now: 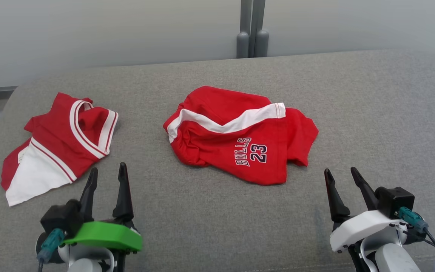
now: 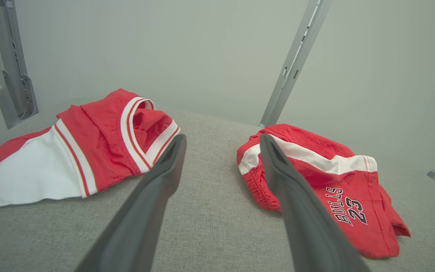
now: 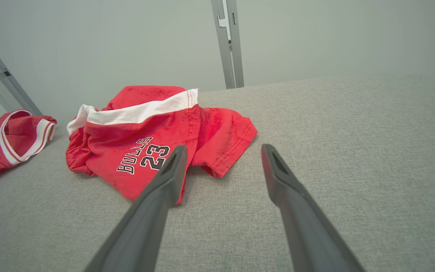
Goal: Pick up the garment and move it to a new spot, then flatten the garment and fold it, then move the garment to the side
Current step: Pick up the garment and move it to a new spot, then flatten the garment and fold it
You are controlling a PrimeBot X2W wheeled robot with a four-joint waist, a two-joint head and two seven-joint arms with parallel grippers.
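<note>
Down front, our left gripper (image 1: 108, 168) and right gripper (image 1: 341, 170) both sit wide open and empty. The crumpled red shorts (image 1: 240, 136) lie mid-cushion, about 10 o'clock from the right gripper, which we'd call nearer. Long axis runs roughly 9-to-3.
</note>
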